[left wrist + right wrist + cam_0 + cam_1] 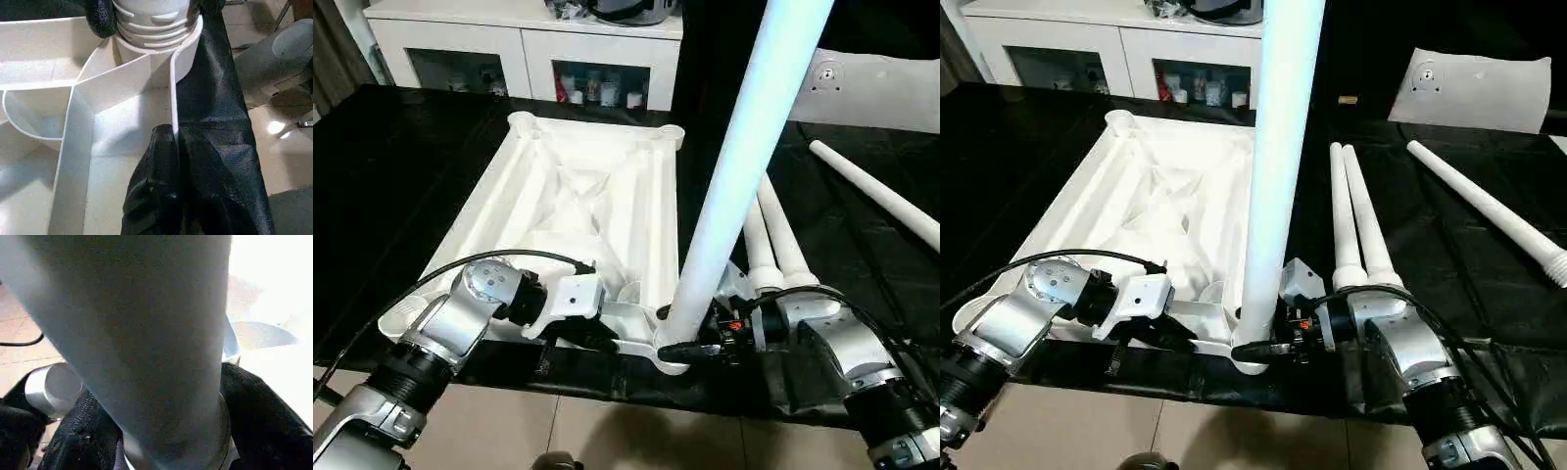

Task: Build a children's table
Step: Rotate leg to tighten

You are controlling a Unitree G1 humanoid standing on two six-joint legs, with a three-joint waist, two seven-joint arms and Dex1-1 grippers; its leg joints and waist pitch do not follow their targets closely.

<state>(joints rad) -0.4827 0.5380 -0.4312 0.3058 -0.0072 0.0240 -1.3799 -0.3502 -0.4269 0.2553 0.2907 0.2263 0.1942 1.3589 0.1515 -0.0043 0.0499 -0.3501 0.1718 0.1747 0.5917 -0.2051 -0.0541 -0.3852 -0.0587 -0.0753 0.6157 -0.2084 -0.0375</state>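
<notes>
The children's table top point(578, 196) lies upside down on the black work table, ribbed underside up. One white leg point(744, 166) stands upright in its near right corner socket point(668, 360). My right gripper point(690, 348) has its black fingers point(259, 411) against both sides of that leg's base. My left gripper point(171, 142) is shut on the thin white wall of the table top beside that socket. Two more legs point(773, 245) lie side by side to the right of the top. A third leg point(876, 191) lies slanted further right.
The black-covered work table point(401, 176) ends just in front of my arms, with tiled floor point(607, 431) below. A white cabinet with glass doors point(524, 44) stands behind it. A white sheet point(881, 88) lies at the back right.
</notes>
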